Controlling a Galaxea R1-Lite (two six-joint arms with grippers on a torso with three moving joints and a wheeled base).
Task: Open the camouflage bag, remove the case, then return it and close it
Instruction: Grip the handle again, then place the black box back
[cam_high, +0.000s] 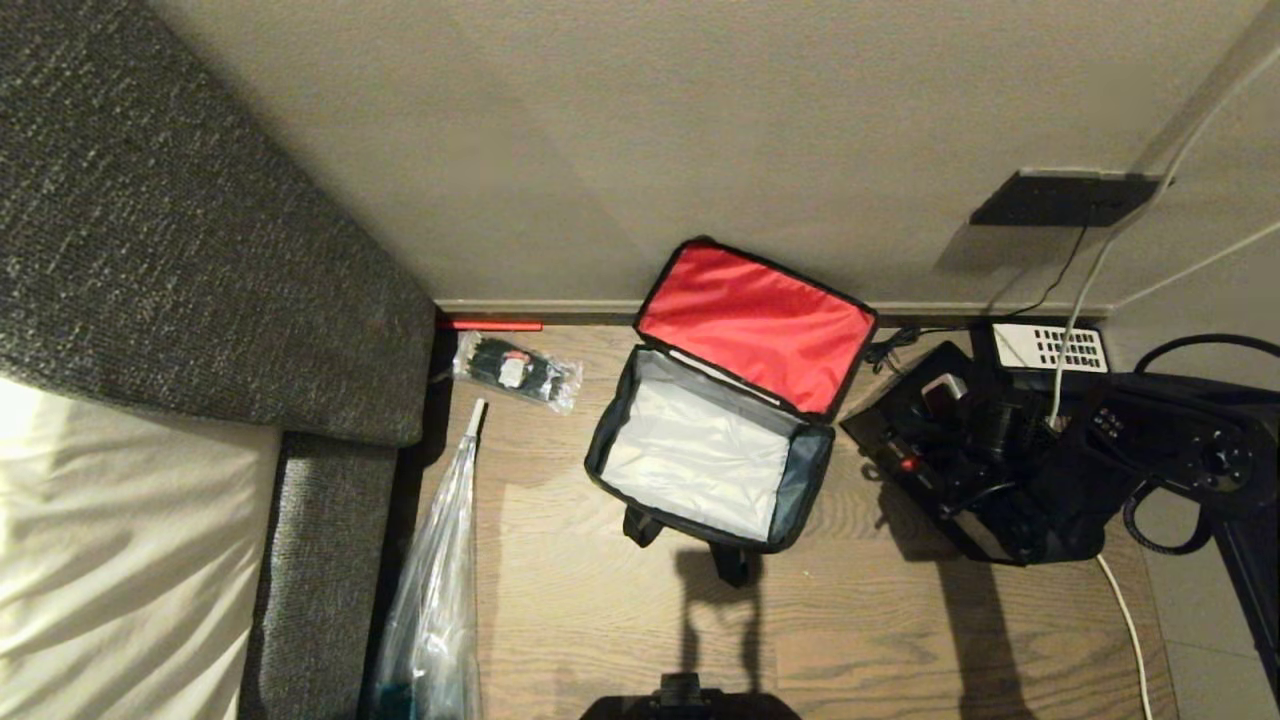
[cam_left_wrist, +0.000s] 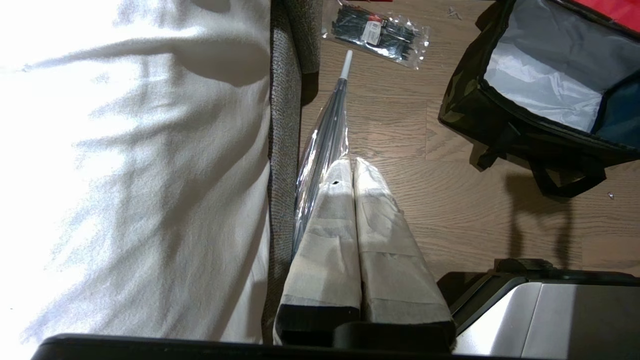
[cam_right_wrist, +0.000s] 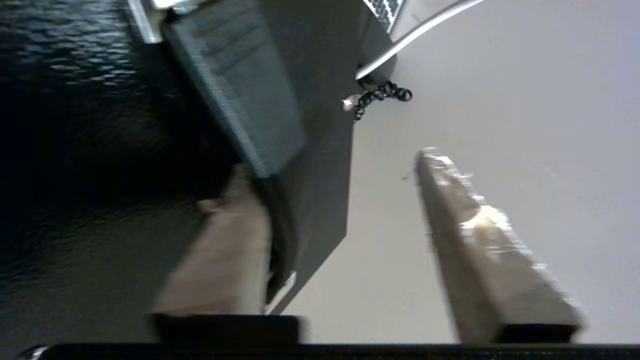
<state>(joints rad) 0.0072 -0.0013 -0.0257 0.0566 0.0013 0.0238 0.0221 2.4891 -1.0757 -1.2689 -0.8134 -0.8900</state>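
Note:
The camouflage bag (cam_high: 606, 430) stands open on the wood floor by the wall. Its red lid (cam_high: 755, 325) leans back and the silvery inside is bare. Its camouflage side (cam_left_wrist: 467, 100) also shows in the left wrist view. The black case (cam_high: 925, 470), with a small red button, lies on the floor to the right of the bag, under my right arm. My right gripper (cam_right_wrist: 332, 165) is open at the case. One finger (cam_right_wrist: 225, 255) lies against a dark bar with a silver end; the other finger (cam_right_wrist: 475, 235) stands well clear. My left gripper (cam_left_wrist: 352, 162) hangs shut and empty.
A clear packet of black ties (cam_high: 515, 370) and a folded clear plastic umbrella (cam_high: 440, 580) lie left of the bag, beside a grey sofa (cam_high: 150, 250) with a white cushion. Behind the case stand a black phone with white keypad (cam_high: 1050, 347) and a wall socket (cam_high: 1060, 198), with cables nearby.

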